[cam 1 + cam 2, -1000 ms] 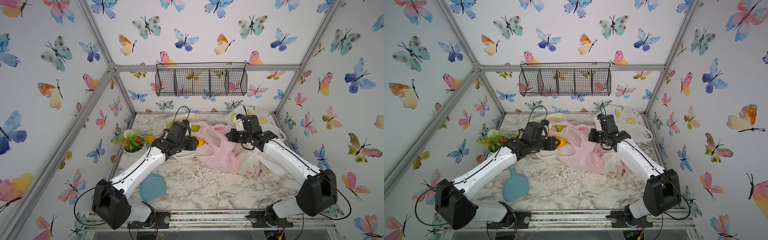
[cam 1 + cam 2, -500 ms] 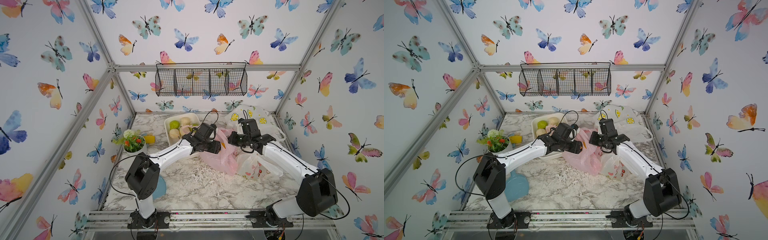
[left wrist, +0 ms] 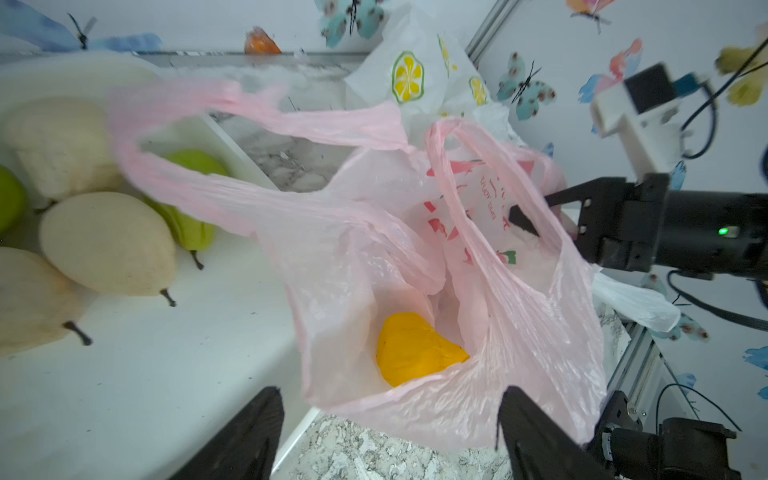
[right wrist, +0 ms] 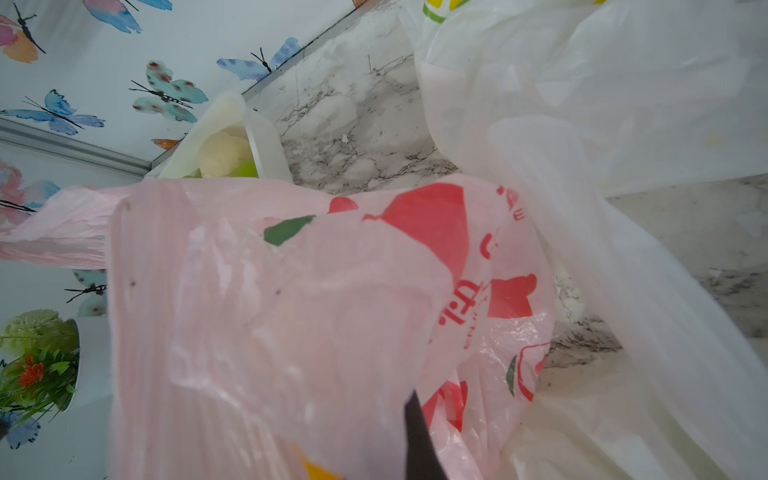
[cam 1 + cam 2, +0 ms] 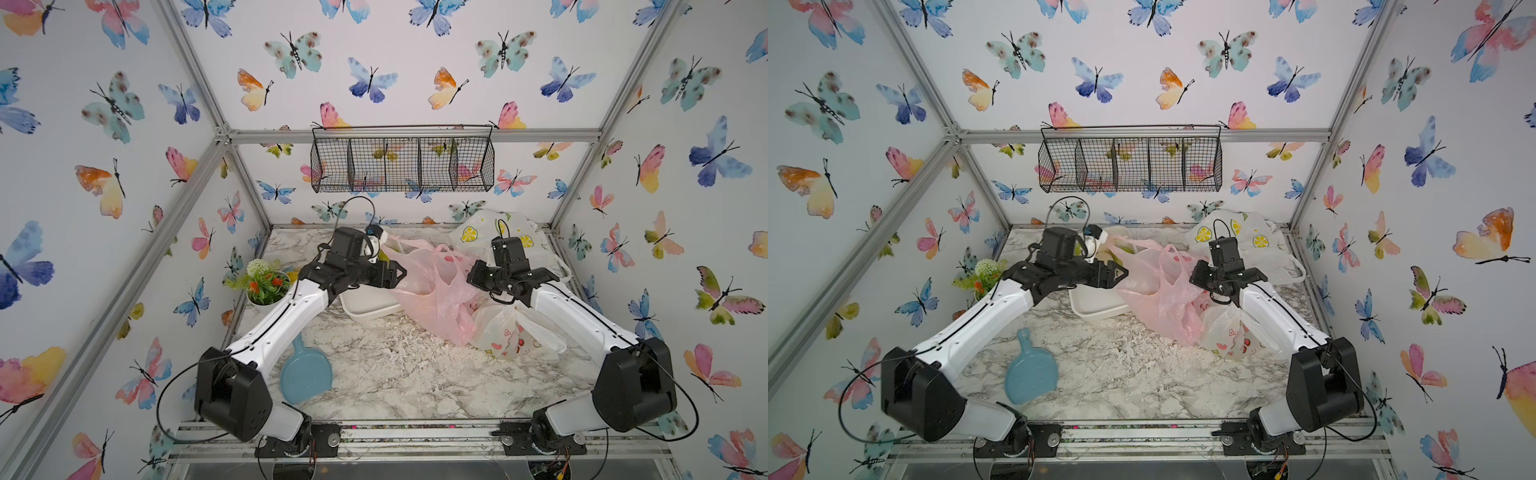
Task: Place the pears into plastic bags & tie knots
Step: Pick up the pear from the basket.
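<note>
Since a second ago the left gripper (image 3: 388,395) has let go of the orange-yellow toy pear (image 3: 415,353) that it was carrying, and its jaws have spread wide; they hold nothing. The grey-veined white marble tabletop (image 5: 395,374) lies beneath both sets of jaws. The translucent pink plastic bag with red fruit prints (image 5: 432,291) hangs slack between the two grippers. Its mouth gapes just ahead of the open left jaws, and the orange-yellow toy pear lies at the bottom of it, in line with the gap between them. The right gripper (image 5: 471,276) is closed, pinching the far rim of the pink bag. Beyond the right jaws, towards the back wall, lies the white plastic bag with lemon slices (image 5: 490,232). Below that arm lies the translucent white bag with cartoon prints (image 5: 511,332). The white rectangular tray (image 5: 370,307) sits just beside and below the left jaws, on the side away from the right gripper. It holds cream-white pears (image 3: 108,245) and green pears (image 3: 191,224).
</note>
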